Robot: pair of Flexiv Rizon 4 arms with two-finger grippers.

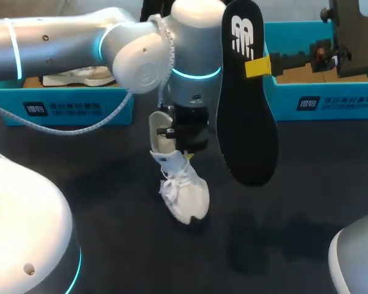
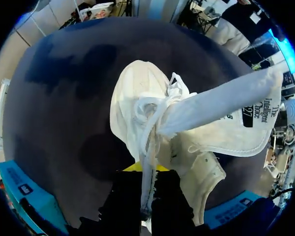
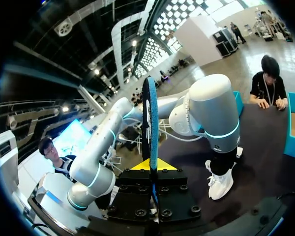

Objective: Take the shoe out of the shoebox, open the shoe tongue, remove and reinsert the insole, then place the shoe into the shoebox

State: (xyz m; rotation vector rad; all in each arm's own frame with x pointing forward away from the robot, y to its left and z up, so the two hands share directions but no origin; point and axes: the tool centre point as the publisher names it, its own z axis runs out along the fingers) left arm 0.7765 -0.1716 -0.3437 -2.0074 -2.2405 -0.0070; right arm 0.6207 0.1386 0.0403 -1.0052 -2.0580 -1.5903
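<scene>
Left end effector (image 2: 146,172): I have it clamped on the shoe (image 1: 183,190) at its opening.
Shoe: middle of the surface (image 1: 110,245), toe toward the near edge.
Right end effector (image 3: 151,169): clamped on the insole (image 1: 245,104), held above the surface.

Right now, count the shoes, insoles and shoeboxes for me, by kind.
Shoes: 2, the shoe on the table and a second shoe in the left shoebox
Insoles: 1, the insole
Shoeboxes: 2, with the right shoebox
Total: 5
</scene>
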